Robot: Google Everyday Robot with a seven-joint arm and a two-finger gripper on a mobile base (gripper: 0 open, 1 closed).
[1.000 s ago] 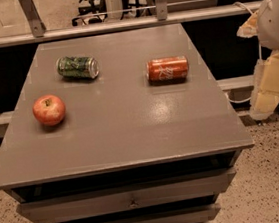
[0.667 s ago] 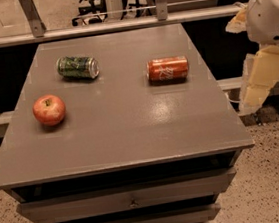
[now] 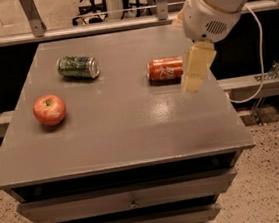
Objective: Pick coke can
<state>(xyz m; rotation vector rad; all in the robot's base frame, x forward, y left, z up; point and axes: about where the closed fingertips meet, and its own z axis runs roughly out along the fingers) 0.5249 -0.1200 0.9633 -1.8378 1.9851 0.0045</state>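
Note:
The coke can (image 3: 164, 69) is red-orange with white script and lies on its side on the grey table (image 3: 127, 135), right of centre. My gripper (image 3: 196, 73) hangs from the white arm that comes in from the upper right. It is just in front of the can's right end and hides that end. It holds nothing that I can see.
A green patterned can (image 3: 77, 67) lies on its side at the back left. A red apple (image 3: 49, 109) sits at the left. Drawers (image 3: 132, 202) are under the tabletop. A white cable (image 3: 261, 54) and a rail run to the right of the table.
The arm and gripper have swung left, from beyond the table's right edge to over the table beside the coke can. The cans and apple have not moved.

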